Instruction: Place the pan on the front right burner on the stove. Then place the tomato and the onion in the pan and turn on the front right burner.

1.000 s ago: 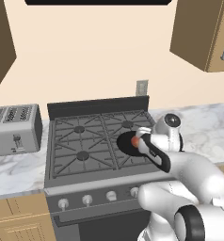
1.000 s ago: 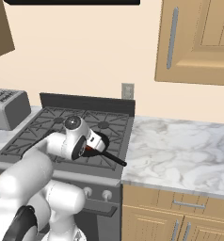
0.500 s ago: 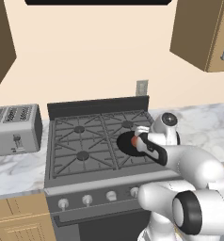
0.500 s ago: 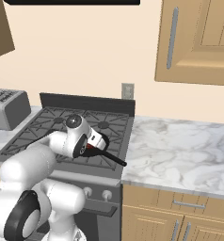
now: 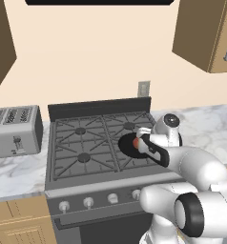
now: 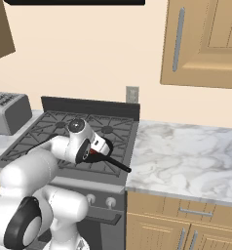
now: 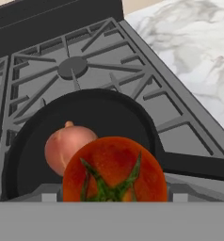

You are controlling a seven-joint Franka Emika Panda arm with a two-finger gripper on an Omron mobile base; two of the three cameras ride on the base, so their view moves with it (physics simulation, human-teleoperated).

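Hand view: the tomato (image 7: 115,170) sits close against the camera between the fingers (image 7: 115,197), which are spread about as wide as it and pinch it above the pan (image 7: 109,122), while the onion (image 7: 68,146) lies inside the pan just behind it. Left base view shows the pan (image 5: 128,145) on the front right burner of the stove (image 5: 82,143), the hand over it, with a toaster (image 5: 15,129) on the worktop (image 5: 211,128) to the left.
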